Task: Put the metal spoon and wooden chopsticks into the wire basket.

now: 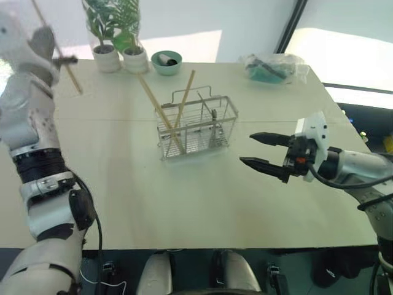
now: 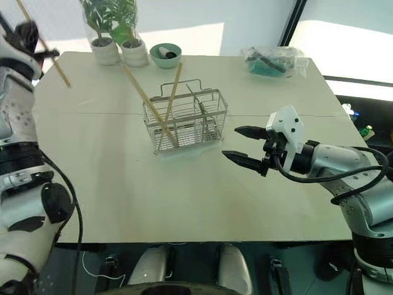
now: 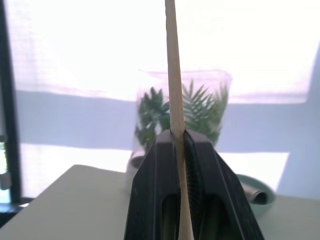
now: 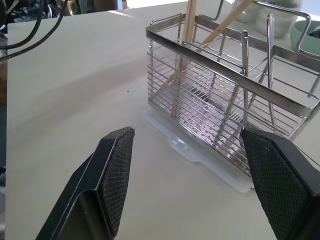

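The wire basket (image 1: 198, 126) stands mid-table on a thin white mat. Two wooden chopsticks (image 1: 158, 104) lean out of its left part, and the metal spoon (image 4: 270, 47) stands upright further along inside it. High at the far left, above the table's edge, my left gripper (image 1: 61, 60) is shut on another chopstick (image 3: 174, 100), which slants up past the fingers (image 3: 202, 170). To the right of the basket, a short way off, my right gripper (image 1: 261, 150) hovers open above the table, holding nothing and pointing at the basket (image 4: 225, 85).
Two potted plants (image 1: 116, 52) and a green bowl (image 1: 166, 62) sit along the far edge behind the basket. A clear plastic bag with something teal inside (image 1: 270, 67) lies at the far right. The pale table (image 1: 123, 184) is bare in front of the basket.
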`<state>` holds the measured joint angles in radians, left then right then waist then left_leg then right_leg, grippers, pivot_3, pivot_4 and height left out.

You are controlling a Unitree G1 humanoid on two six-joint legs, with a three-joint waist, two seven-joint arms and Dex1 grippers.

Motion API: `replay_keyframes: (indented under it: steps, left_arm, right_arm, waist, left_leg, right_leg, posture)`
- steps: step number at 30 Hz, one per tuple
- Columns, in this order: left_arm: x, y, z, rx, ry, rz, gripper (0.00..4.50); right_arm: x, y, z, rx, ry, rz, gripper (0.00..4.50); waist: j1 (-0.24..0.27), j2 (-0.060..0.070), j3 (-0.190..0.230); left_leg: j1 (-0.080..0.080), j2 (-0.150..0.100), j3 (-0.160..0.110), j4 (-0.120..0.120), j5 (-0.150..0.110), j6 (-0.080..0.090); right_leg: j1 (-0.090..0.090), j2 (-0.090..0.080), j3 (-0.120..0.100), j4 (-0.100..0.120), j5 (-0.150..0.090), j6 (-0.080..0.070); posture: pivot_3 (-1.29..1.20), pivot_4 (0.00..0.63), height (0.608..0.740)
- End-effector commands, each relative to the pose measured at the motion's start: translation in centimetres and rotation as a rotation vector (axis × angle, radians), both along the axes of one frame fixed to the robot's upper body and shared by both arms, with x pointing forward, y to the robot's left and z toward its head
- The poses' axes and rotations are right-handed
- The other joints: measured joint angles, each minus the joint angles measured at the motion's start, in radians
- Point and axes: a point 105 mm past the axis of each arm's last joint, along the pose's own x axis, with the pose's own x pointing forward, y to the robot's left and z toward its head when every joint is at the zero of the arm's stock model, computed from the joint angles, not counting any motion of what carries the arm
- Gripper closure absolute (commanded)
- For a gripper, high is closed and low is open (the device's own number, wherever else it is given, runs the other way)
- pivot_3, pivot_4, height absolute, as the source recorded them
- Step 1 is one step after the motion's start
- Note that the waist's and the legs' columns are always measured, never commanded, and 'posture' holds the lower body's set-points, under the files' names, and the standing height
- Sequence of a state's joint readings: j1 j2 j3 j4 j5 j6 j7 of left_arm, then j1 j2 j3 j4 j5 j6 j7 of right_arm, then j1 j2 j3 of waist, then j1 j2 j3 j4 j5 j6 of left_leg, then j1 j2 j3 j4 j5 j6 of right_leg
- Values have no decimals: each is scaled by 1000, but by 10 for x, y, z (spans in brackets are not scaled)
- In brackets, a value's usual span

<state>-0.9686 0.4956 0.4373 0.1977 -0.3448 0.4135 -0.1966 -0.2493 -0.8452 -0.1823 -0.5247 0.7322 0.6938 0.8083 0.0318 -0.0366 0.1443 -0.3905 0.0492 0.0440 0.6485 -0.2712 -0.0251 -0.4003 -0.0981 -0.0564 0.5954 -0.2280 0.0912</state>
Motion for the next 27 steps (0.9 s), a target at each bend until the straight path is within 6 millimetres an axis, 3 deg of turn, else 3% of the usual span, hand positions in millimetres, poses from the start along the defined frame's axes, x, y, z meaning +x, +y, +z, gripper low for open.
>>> replay_keyframes:
  steps: [1,3,6,10,20,25,27]
  left_arm:
    - [-28,-56,51,50,-161,-205,4438]
    - [-31,-79,49,60,-145,-294,4438]
    - [-35,-115,28,132,-94,-430,4438]
    - [-35,-136,-4,154,-20,-532,4438]
    - [-25,-155,-66,104,136,-584,4438]
    - [-21,-157,-87,67,179,-591,4438]
    - [-19,-157,-89,47,184,-589,3690]
  right_arm:
    - [-1,-2,14,1,-48,3,977]
    - [-1,-2,14,0,-48,1,977]
    - [-1,-1,13,0,-49,-1,977]
    - [-2,-1,12,5,-47,-12,977]
    - [-5,-3,11,13,-45,-41,977]
    - [-4,-5,12,20,-47,-54,977]
    - [-4,-5,12,21,-47,-57,977]
  waist:
    - [6,0,0]
    - [6,1,-1]
    - [4,4,-1]
    - [2,6,0]
    - [7,6,0]
    - [7,6,0]
    - [7,6,0]
  left_leg:
    - [0,0,0,0,0,0]
    - [1,0,1,0,0,0]
    - [4,0,1,-1,0,0]
    - [6,1,0,-1,0,0]
    - [3,0,-1,-1,0,0]
    - [3,0,-1,0,0,0]
    - [3,0,-1,0,0,0]
  right_leg:
    - [0,0,0,0,0,0]
    - [1,0,0,-1,0,0]
    - [2,1,1,0,0,0]
    - [3,2,1,1,-1,-1]
    - [3,2,1,-1,-3,-4]
    - [3,2,1,-1,-3,-4]
    - [3,2,1,-1,-3,-4]
  posture:
    - [0,150,717]
    - [0,150,717]
    - [0,150,717]
    - [0,150,717]
    - [0,150,717]
    - [0,150,717]
    - [0,150,717]
